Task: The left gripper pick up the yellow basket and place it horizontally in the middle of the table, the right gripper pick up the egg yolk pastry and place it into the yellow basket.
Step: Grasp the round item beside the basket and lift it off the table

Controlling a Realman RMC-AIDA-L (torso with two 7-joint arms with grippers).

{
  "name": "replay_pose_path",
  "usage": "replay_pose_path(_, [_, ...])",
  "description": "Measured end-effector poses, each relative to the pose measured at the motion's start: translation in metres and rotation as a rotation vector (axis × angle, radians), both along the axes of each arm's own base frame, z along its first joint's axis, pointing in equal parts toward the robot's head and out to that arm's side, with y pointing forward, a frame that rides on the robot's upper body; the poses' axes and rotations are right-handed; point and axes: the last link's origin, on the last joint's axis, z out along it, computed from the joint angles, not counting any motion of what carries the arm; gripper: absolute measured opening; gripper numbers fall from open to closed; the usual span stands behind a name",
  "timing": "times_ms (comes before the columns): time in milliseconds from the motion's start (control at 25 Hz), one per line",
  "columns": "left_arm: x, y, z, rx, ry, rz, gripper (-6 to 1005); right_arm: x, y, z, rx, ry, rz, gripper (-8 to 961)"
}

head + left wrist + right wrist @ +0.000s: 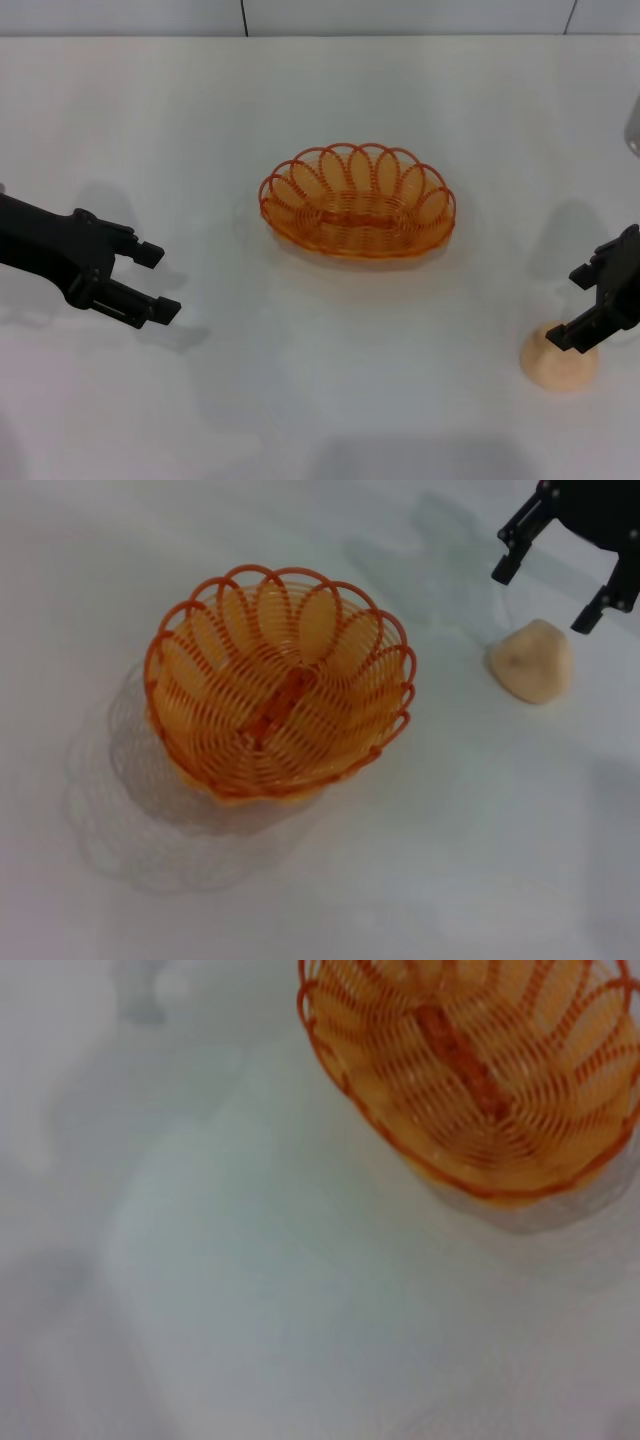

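The yellow basket (358,203) sat upright in the middle of the white worktop (320,400), its long side running across, with nothing inside it. Off to the left, well apart from it, the left pincer (155,284) hung above the worktop with its two fingers spread and nothing between them. On the right, near the front edge, the egg yolk pastry (558,365) rested on the worktop, and the right pincer (580,305) stood right over it with its fingers parted, released; from the head view I could not tell whether the lower fingertip was touching the bun. The left wrist view helped there: it showed the right pincer (552,578) just beyond the pastry (531,661), fingers apart, with a sliver of white between tips and bun, and it also looked down into the basket (280,685) to its spiral wire base. The right wrist view caught only part of the basket (480,1070) and bare worktop (250,1290), neither the pastry nor any fingers. No writing could be read anywhere.
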Motion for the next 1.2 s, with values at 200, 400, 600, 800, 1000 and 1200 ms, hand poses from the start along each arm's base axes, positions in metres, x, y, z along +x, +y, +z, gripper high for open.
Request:
replay_pose_path(200, [-0.001, 0.001, 0.000, 0.011, 0.002, 0.001, 885, 0.004, -0.001, -0.004, 0.000, -0.008, -0.010, 868])
replay_pose_path(400, [0.000, 0.002, 0.000, 0.016, -0.004, 0.000, 885, 0.007, -0.005, -0.010, -0.011, -0.017, -0.008, 868])
replay_pose_path(600, [0.000, 0.002, 0.000, 0.019, -0.006, 0.000, 885, 0.010, -0.006, -0.018, -0.016, -0.030, 0.000, 869])
replay_pose_path(800, [-0.002, 0.001, 0.000, 0.025, -0.007, 0.006, 885, 0.011, -0.005, -0.019, -0.003, -0.032, 0.001, 850])
replay_pose_path(1000, [-0.003, 0.000, -0.003, 0.024, -0.012, 0.012, 885, 0.012, -0.004, -0.019, 0.003, -0.033, 0.000, 769])
replay_pose_path(1200, [-0.006, -0.002, -0.003, 0.030, -0.013, 0.020, 885, 0.015, -0.003, -0.019, 0.008, -0.032, -0.011, 572])
